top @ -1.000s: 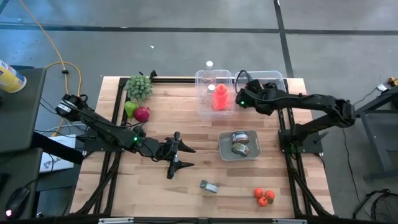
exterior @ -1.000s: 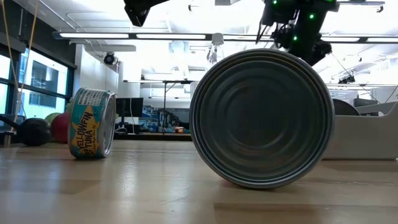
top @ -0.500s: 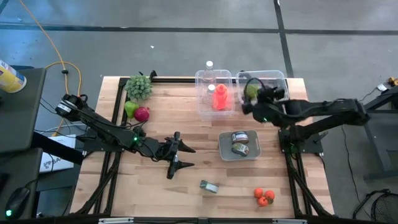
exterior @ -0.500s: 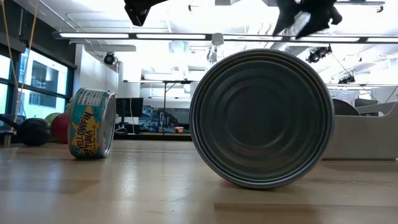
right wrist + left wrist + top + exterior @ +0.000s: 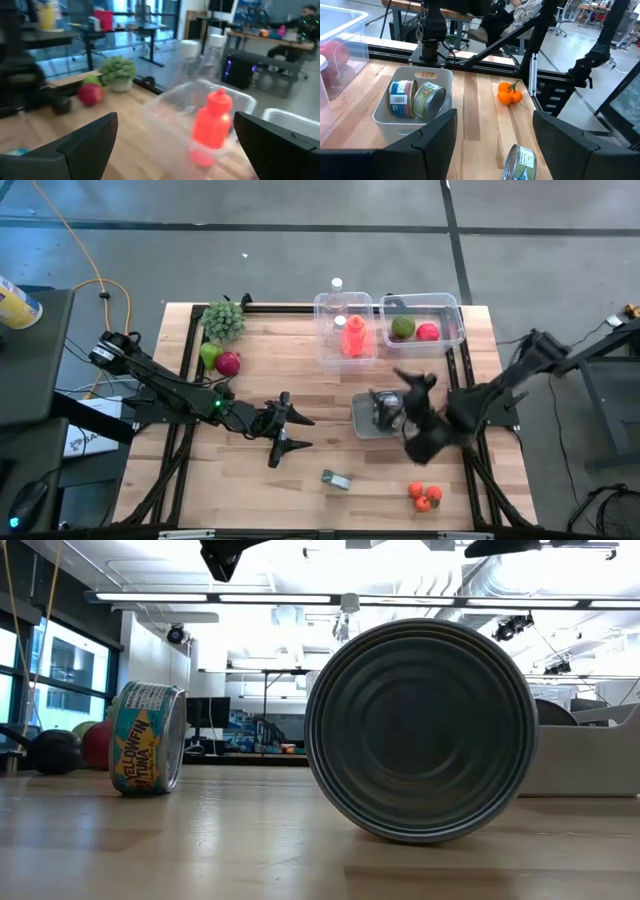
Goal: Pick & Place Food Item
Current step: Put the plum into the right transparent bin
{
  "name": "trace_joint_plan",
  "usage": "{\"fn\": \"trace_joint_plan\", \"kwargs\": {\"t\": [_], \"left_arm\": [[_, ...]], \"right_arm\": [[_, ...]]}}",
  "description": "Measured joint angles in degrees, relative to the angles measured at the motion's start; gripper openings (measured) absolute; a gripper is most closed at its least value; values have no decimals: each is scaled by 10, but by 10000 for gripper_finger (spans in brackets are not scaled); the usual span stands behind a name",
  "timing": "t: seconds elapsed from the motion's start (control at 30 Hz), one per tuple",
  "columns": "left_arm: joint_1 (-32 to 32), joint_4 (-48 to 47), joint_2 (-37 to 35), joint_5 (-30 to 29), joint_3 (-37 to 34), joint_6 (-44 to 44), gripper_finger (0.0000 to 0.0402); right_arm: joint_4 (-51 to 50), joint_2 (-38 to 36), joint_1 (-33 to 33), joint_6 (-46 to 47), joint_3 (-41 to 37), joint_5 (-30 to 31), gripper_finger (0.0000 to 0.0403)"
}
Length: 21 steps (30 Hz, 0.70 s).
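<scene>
The right hand (image 5: pixel 415 405) hangs blurred above the grey tray (image 5: pixel 362 420) on the right side of the counter (image 5: pixel 300 370), its fingers spread wide and grasping nothing. The food items lie well apart from it, in the clear bin (image 5: pixel 440 305) at the far right corner: a green apple (image 5: pixel 402 328) and a red apple (image 5: pixel 427 332) side by side, both round and whole. Beside that bin stands another clear bin (image 5: pixel 330 308) holding a red bottle (image 5: pixel 353 337). The tray holds two cans (image 5: pixel 415 98). The left hand (image 5: pixel 285 430) waits over the counter's middle, fingers apart and empty. A tuna can (image 5: pixel 337 479) lies on its side near the front edge, with small oranges (image 5: pixel 425 496) to its right.
</scene>
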Motion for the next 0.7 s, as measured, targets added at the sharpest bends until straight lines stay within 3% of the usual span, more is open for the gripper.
{"fn": "trace_joint_plan", "kwargs": {"t": [0.1, 0.33, 0.57, 0.7], "left_arm": [[0, 0, 0, 0, 0, 0, 250], [0, 32, 0, 0, 0, 0, 250], [1, 37, -1, -11, 0, 2, 250], [5, -60, -34, -21, 6, 25, 250]], "right_arm": [[14, 48, 32, 24, 0, 26, 385], [13, 123, 80, 30, 0, 20, 385], [27, 157, 85, 31, 0, 20, 385], [26, 163, 85, 31, 0, 15, 385]]}}
